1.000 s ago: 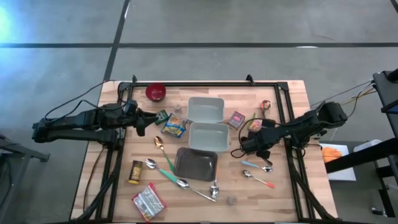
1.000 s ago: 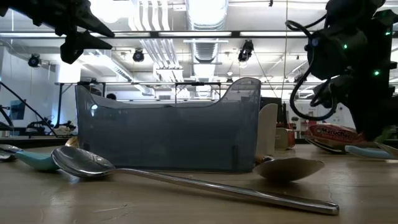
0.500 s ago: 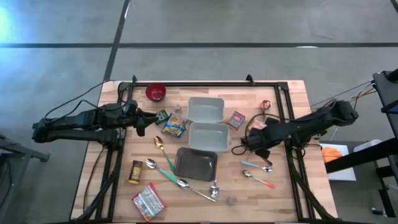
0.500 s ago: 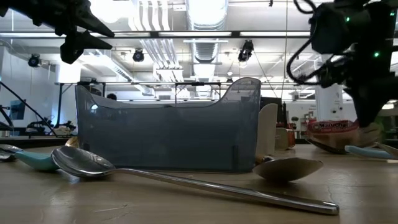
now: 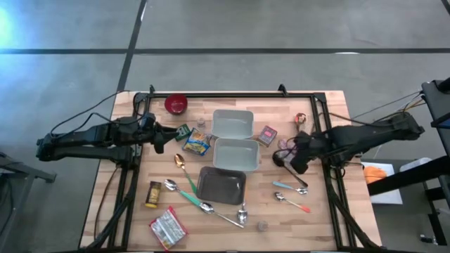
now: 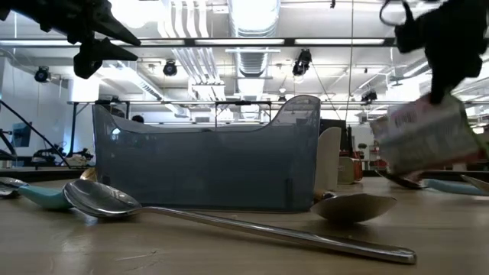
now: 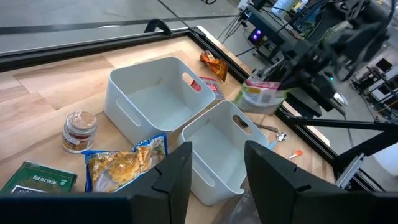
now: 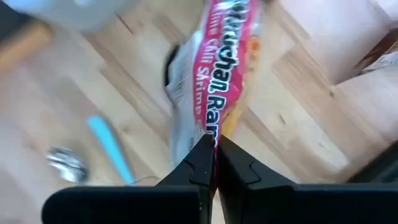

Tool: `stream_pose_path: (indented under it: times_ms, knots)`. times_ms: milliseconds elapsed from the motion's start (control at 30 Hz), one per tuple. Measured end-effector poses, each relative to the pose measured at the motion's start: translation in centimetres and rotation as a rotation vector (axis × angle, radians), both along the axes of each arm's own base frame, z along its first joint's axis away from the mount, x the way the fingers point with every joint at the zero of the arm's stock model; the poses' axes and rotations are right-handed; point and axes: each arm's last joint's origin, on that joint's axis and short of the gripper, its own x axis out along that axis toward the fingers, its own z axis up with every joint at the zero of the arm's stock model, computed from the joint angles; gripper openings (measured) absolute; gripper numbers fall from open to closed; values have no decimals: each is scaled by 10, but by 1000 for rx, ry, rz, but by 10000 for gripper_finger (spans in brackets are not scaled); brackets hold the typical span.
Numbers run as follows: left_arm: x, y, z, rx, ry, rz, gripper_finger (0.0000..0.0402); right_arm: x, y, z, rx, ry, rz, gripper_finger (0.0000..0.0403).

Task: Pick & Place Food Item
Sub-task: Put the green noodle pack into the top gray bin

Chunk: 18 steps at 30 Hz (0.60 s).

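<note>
A red-and-white ramen packet (image 6: 425, 137) hangs clear of the table at its right side, with my right gripper (image 5: 291, 156) shut on it. It also shows in the right wrist view as the packet (image 8: 217, 74), and far off in the left wrist view as the packet (image 7: 263, 96). Two white bins (image 5: 233, 124) (image 5: 235, 154) stand mid-table, with a dark tray (image 5: 221, 185) nearer the front edge. My left gripper (image 7: 217, 180) hovers open and holding nothing at the table's left, beside a snack bag (image 5: 198, 143). My right gripper pinches the packet's upper edge (image 8: 211, 134) between its two fingertips (image 8: 200, 163). The fingers come from above, pointing steeply down. The packet hangs below them, tilted and clear of the table.
Several spoons (image 5: 290, 187) lie under and in front of the right gripper, others (image 5: 204, 206) at front centre. A red bowl (image 5: 176, 104), small jar (image 7: 79, 126), green box (image 7: 36, 178), small packet (image 5: 267, 135), can (image 5: 153, 194) and red-white packet (image 5: 168, 228) lie around the bins.
My right gripper has risen with the ramen packet. The packet lay on the table a second ago and now hangs lifted clear. The wrist has rolled and tipped to point more steeply down, and the arm has drawn back toward the table's right edge.
</note>
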Motion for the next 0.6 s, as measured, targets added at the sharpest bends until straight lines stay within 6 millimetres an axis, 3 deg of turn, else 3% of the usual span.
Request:
stream_pose_path:
  times_ms: [267, 467, 600]
  knots:
    - [0, 0, 0, 0, 0, 0, 151, 1, -3, 40, -5, -263, -68, 8]
    - [0, 0, 0, 0, 0, 0, 151, 22, -7, 74, -17, -448, -56, 8]
    - [0, 0, 0, 0, 0, 0, 151, 38, -13, 90, -40, -475, -74, 8]
